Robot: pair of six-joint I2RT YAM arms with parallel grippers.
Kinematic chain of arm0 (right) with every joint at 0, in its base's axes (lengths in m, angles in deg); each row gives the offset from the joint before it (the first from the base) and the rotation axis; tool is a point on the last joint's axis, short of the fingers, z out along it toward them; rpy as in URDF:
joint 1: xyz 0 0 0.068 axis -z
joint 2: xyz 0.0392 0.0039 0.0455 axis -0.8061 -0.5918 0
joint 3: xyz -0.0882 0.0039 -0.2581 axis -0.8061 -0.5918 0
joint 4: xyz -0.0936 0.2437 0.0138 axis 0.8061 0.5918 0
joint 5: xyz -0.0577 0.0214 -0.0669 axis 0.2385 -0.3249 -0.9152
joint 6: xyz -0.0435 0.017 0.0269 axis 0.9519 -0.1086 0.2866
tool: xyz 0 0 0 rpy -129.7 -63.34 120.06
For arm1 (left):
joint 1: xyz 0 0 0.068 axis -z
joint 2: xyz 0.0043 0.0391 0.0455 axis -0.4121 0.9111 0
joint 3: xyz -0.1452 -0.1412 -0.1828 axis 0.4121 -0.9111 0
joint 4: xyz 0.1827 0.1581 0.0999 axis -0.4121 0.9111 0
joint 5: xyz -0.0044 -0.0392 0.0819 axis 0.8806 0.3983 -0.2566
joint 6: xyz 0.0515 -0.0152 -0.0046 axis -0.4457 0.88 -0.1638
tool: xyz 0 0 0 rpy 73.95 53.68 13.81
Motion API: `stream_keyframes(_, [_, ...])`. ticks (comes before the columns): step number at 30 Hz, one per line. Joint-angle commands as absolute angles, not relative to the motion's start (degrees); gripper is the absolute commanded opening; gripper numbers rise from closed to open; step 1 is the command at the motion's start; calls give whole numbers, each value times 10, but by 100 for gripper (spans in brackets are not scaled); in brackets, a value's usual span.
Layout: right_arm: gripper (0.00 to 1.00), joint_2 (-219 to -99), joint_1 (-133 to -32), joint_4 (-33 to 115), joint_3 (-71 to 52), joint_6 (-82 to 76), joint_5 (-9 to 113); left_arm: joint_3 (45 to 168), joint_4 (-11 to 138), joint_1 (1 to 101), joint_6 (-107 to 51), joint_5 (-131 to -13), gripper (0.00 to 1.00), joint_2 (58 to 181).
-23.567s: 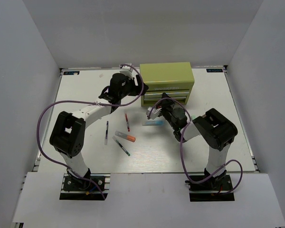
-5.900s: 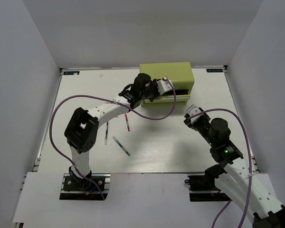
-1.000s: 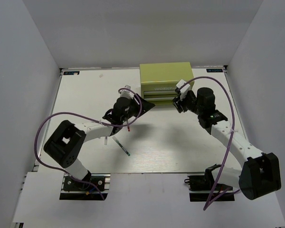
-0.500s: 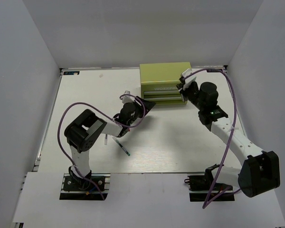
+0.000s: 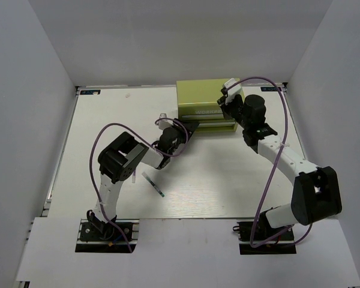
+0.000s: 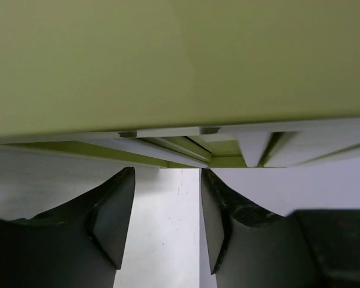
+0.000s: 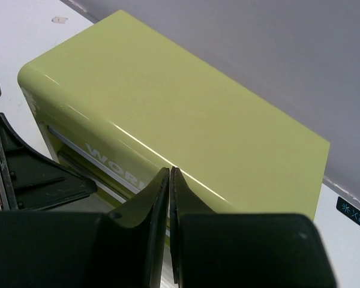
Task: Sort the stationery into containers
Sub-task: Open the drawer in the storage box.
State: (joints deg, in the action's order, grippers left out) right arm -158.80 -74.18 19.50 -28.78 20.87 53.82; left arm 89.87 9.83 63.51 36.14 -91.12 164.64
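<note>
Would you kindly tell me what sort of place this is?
Probably a robotics lab test cell: left arm and right arm bolted to a white table, white walls around it, a green drawer box.

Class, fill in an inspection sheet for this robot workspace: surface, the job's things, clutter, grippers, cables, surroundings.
Surface: white table, mostly bare.
Job's things: olive-green box at the far edge; green-tipped pen lying flat beside the left arm; another pen partly visible to its left.
Clutter: nothing seen.
Grippers: left gripper open, empty, facing the box front; right gripper shut, empty, above the box.
Cables: purple cable loops off each arm.
Surroundings: white walls on three sides.
</note>
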Motion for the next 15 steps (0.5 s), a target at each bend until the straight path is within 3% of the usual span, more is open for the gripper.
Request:
stream_keyframes(1, [9,-1590,-738,150,-257,206,533,911,86,638,378,-927,56,1644])
stream_keyframes(15, [9,-1631,-739,154,-230,218,542,961,86,638,399,-968,53,1696])
